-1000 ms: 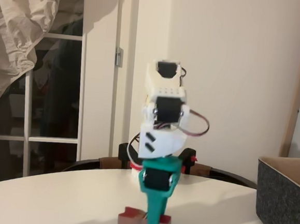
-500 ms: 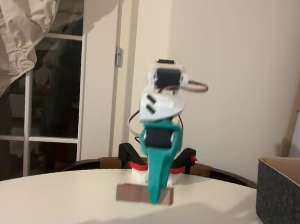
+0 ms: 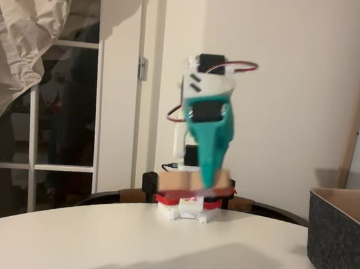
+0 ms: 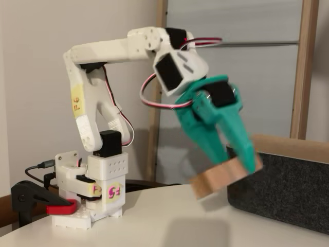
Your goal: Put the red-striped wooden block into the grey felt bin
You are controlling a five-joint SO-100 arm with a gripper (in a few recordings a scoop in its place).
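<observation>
The red-striped wooden block (image 3: 177, 183) hangs in the air well above the white table (image 3: 84, 242). It shows pale wood with a red underside and looks motion-blurred. My teal gripper (image 3: 209, 180) is shut on it from above. From the side, in the other fixed view, the gripper (image 4: 237, 160) pinches the tilted block (image 4: 216, 181) just left of the grey felt bin (image 4: 288, 193). The bin's thick dark wall (image 3: 340, 243) stands at the right edge, to the right of the block.
The arm's white base (image 4: 95, 193), with red and black clamps, sits at the table's far edge. A door frame and a draped cloth (image 3: 19, 41) stand behind the table. Wooden uprights (image 4: 304, 72) rise behind the bin.
The gripper has risen from the tabletop with the block in it, lifting it from table height to well above it and swinging slightly right.
</observation>
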